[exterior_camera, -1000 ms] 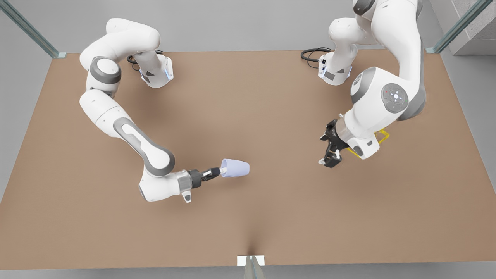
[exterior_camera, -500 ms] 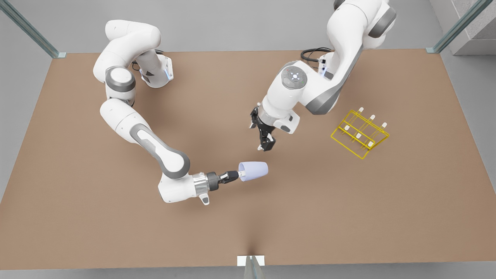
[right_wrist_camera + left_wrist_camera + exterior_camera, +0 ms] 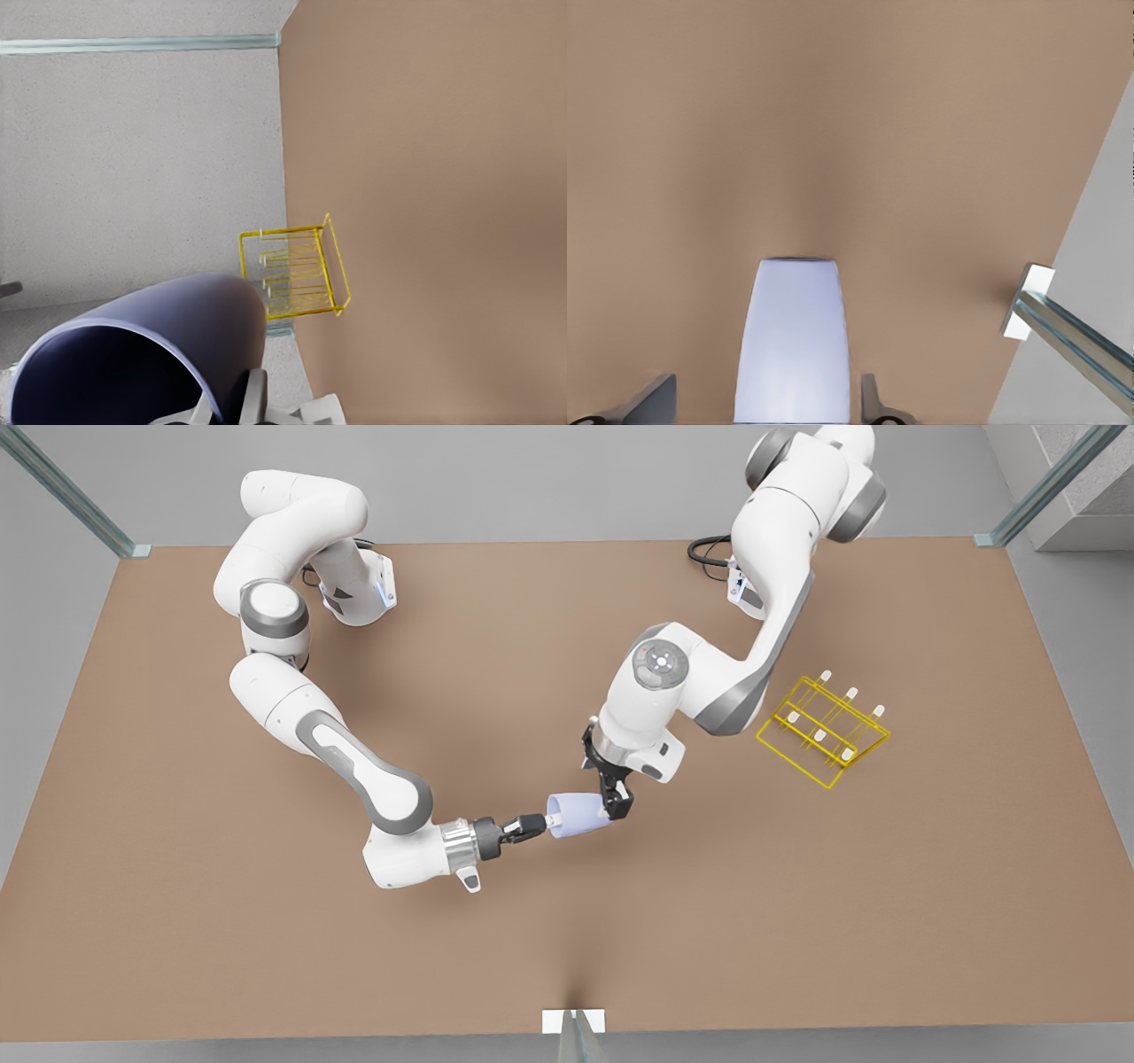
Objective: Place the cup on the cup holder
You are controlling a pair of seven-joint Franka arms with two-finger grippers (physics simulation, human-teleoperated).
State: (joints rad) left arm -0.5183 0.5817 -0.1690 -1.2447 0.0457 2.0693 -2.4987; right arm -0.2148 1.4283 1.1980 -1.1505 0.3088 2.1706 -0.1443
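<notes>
Right gripper (image 3: pixel 540 825) pinches the rim of the sideways cup (image 3: pixel 578 816); left gripper (image 3: pixel 617 806) straddles its base end, fingers apart, partly hiding it; cup holder (image 3: pixel 824 731) stands well beyond.

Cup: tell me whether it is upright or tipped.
Tipped. In the front view the cup lies sideways, its rim pinched by the right tool and its narrow base between the open fingers of the left tool.

The cup (image 3: pixel 578 816) is seen as smooth, matt plastic. The cup holder (image 3: pixel 822 731) is formed of thin, glossy yellow wire. The table (image 3: pixel 797 921) is finished in flat, matt brown.
</notes>
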